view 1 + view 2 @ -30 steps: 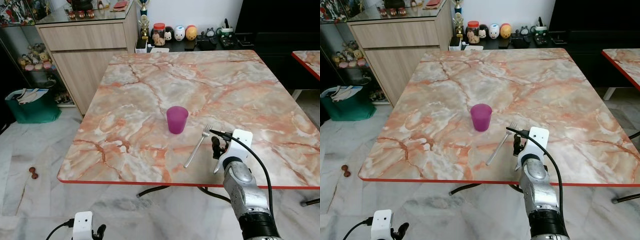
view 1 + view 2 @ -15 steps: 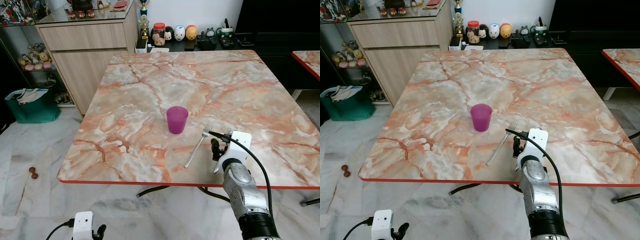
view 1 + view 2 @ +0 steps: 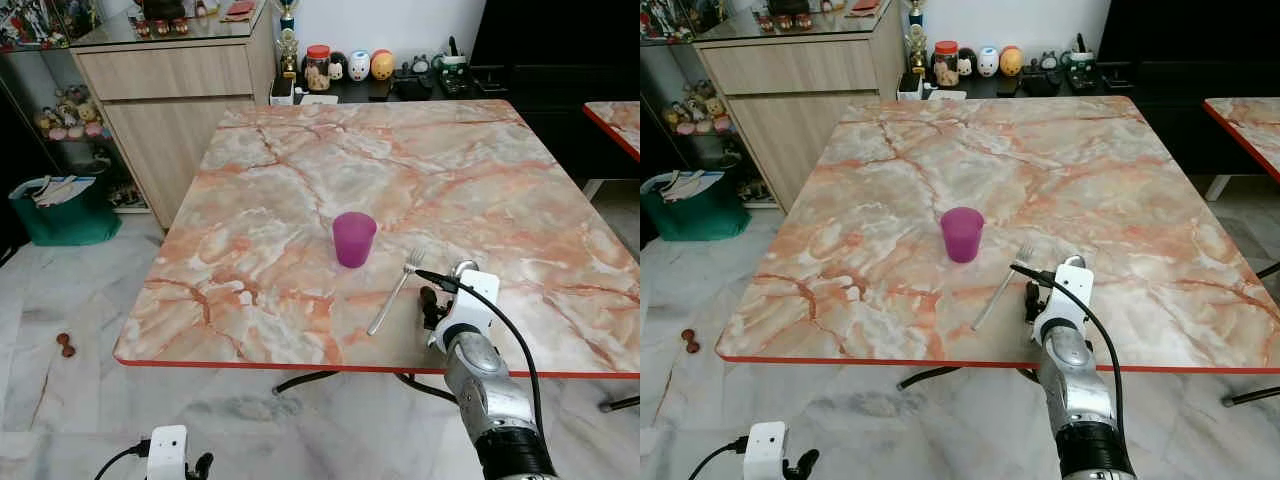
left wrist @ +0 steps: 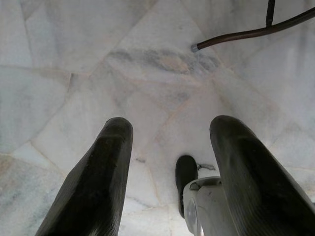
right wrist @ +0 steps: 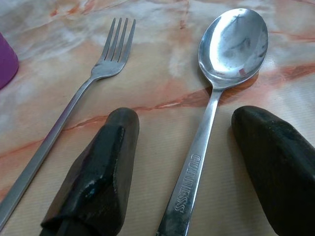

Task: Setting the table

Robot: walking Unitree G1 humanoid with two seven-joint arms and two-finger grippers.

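My right tool [image 5: 184,162] is low over the counter [image 3: 330,150] near its front edge, its fingers [image 5: 98,172] spread wide on either side of the spoon [image 5: 216,98], which lies flat and free. I judge it is about to be picked up. The fork [image 3: 395,290] lies just at the spoon's 9 o'clock, almost parallel. The cup [image 3: 354,238] stands at the fork's 11 o'clock. My left tool [image 4: 167,182] hangs idle, wide open over the floor [image 4: 74,73].
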